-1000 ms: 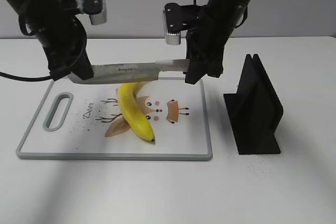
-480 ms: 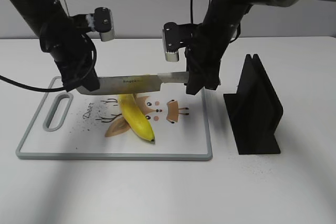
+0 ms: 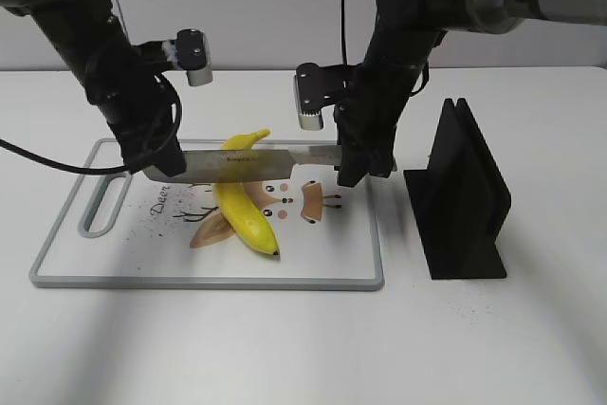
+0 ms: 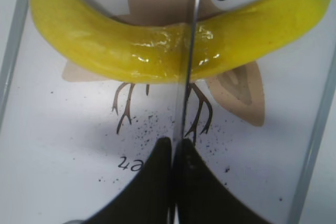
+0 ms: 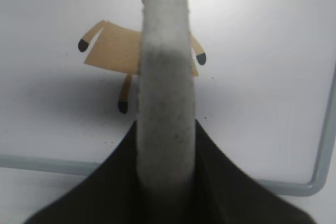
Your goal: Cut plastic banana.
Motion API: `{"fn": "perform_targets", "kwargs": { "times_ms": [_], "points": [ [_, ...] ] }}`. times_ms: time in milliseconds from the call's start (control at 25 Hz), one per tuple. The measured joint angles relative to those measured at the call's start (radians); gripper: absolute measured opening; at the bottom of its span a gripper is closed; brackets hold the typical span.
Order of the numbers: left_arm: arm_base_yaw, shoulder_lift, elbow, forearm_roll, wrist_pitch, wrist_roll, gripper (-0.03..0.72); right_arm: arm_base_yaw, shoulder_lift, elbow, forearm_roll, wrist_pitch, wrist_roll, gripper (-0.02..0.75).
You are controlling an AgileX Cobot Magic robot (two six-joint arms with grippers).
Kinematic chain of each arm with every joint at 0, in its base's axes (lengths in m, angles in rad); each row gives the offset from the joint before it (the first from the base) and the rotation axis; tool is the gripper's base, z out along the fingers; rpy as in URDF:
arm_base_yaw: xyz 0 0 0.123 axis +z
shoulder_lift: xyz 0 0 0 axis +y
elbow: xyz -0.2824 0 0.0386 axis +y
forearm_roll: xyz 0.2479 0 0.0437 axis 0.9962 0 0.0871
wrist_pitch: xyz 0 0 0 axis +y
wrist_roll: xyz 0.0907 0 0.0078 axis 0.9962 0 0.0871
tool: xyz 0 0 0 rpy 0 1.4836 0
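The yellow plastic banana [image 3: 245, 208] lies on the white cutting board [image 3: 123, 267], its stem end raised behind the blade. It also shows in the left wrist view [image 4: 105, 45]. A knife [image 3: 247, 162] lies level across the banana, its blade pressed on it [image 4: 190, 51]. My left gripper [image 3: 159, 168] is shut on the blade's tip [image 4: 176, 153]. My right gripper [image 3: 353, 160] is shut on the knife's grey handle [image 5: 165, 103].
A black knife stand [image 3: 460, 196] stands on the table right of the board. The board has a handle slot [image 3: 102, 201] at its left end and a deer drawing. Black specks dot the board and the table.
Both grippers have lowered the knife from above the banana down onto it. The banana's stem end now shows tipped up behind the blade.
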State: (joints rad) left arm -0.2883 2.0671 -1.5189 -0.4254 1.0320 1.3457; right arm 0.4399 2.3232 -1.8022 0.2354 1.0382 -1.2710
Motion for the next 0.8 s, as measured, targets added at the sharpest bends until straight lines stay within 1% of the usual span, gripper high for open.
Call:
{"fn": "perform_targets", "kwargs": {
  "times_ms": [800],
  "points": [
    [0.002,0.027,-0.003,-0.017,-0.002,0.000,-0.012,0.000,0.000,-0.002,0.001,-0.005,-0.003,0.183]
  ]
}}
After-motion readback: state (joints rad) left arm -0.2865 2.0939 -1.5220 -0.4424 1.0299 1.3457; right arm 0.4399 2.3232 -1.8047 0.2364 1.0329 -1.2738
